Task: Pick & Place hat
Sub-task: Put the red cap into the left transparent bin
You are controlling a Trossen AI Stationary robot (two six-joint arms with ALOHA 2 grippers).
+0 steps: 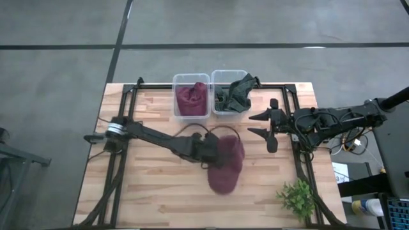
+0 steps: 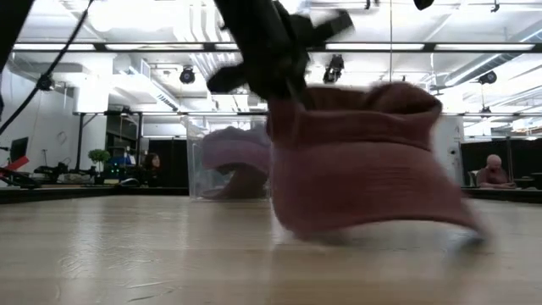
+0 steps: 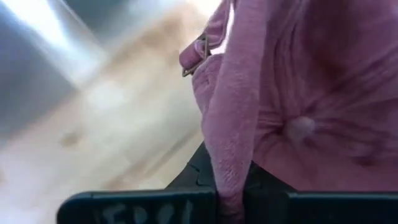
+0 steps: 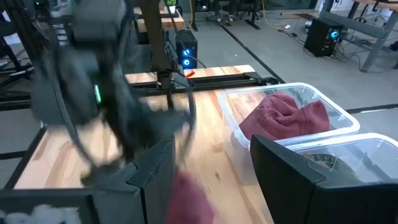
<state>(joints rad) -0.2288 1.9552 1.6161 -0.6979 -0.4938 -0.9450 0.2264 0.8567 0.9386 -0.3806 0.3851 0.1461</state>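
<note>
We see the maroon hat (image 2: 364, 161) up close over the table (image 1: 153, 185), its fabric pinched in our left gripper (image 1: 214, 153). Beyond, the right gripper (image 1: 261, 125) hovers half-spread, empty, beside two bins (image 1: 192, 96).

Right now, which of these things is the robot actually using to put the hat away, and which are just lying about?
In use:
- maroon hat, pinched in the left gripper
- left bin, already holding a maroon hat

Lying about:
- right bin, holding dark green hats
- small plant at the table's corner
- right gripper, waiting open beside the bins
</note>
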